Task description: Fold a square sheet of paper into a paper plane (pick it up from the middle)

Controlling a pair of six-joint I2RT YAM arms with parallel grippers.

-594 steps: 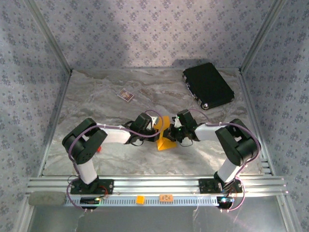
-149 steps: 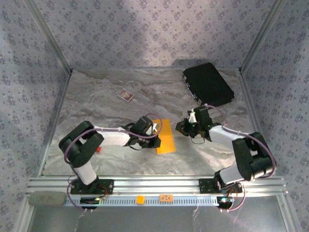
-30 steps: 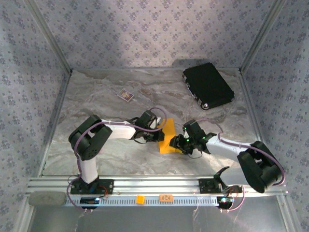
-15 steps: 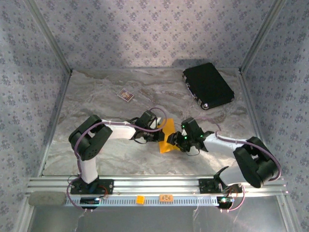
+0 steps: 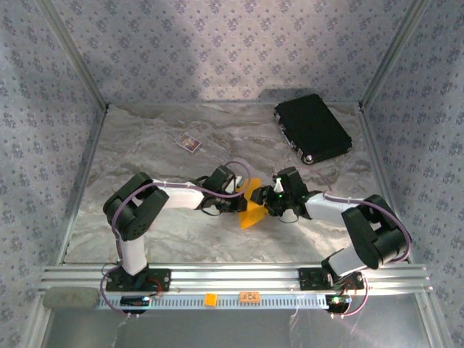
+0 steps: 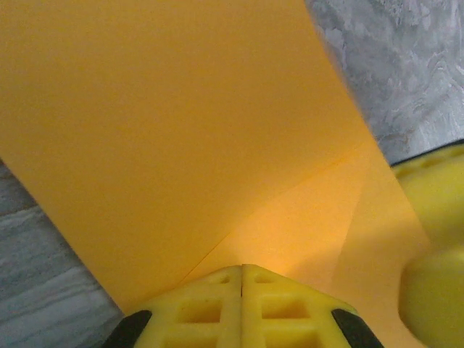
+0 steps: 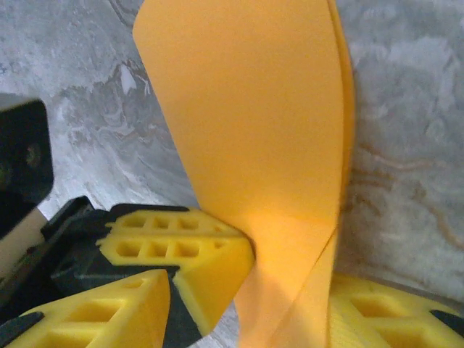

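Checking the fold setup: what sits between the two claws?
The square sheet of paper, creased, shows between them in the top external view. The left claw is shut on it; the right claw stands open around its edge.

Two robot arms (image 5: 174, 194), each with one gripper: left gripper (image 5: 243, 203), right gripper (image 5: 270, 201). One orange-yellow sheet of paper (image 5: 250, 216) on the tabletop (image 5: 145, 159). One black case (image 5: 313, 129) at two o'clock. One small card (image 5: 189, 142) at eleven o'clock. Two orange tags (image 5: 210, 298) at six o'clock.
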